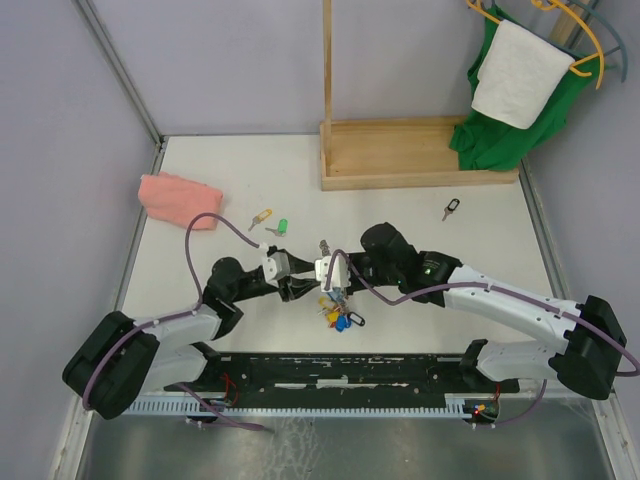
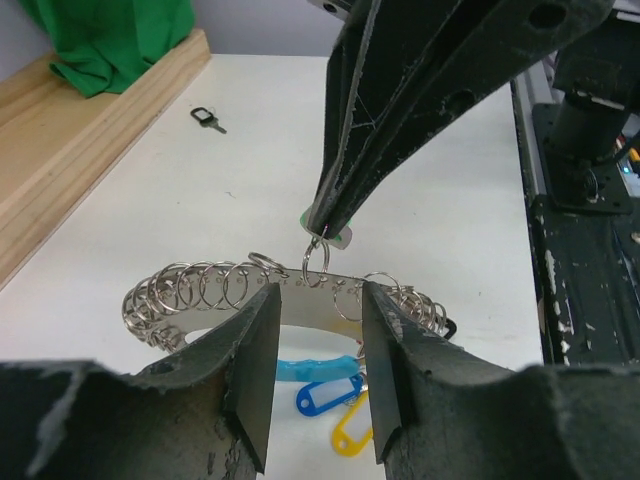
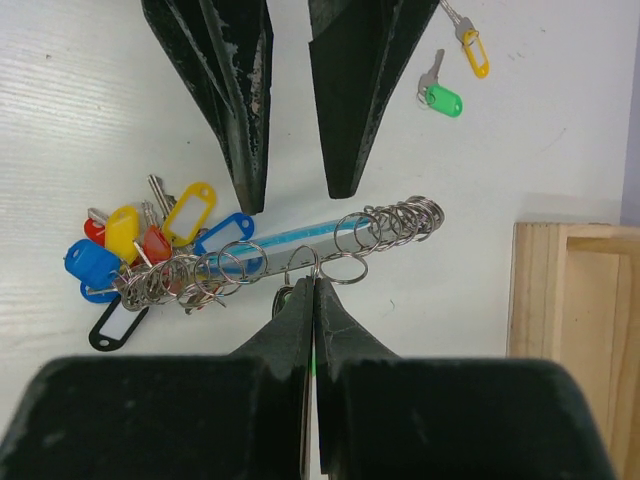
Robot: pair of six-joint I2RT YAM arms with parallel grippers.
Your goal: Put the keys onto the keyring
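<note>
The keyring, a silvery band strung with many small split rings, is held up above the tabletop, with a cluster of coloured plastic tags at one end. The right gripper is closed tight, its tips pinching one small split ring that hangs on the band. The left gripper stands open, one finger on each side of the band's middle, not clamped on it. Three loose keys lie apart from the ring. A yellow-tagged key and a green-tagged key are left of centre, near a pink cloth. A black-tagged key is toward the right edge, just in front of the wooden stand.
</note>
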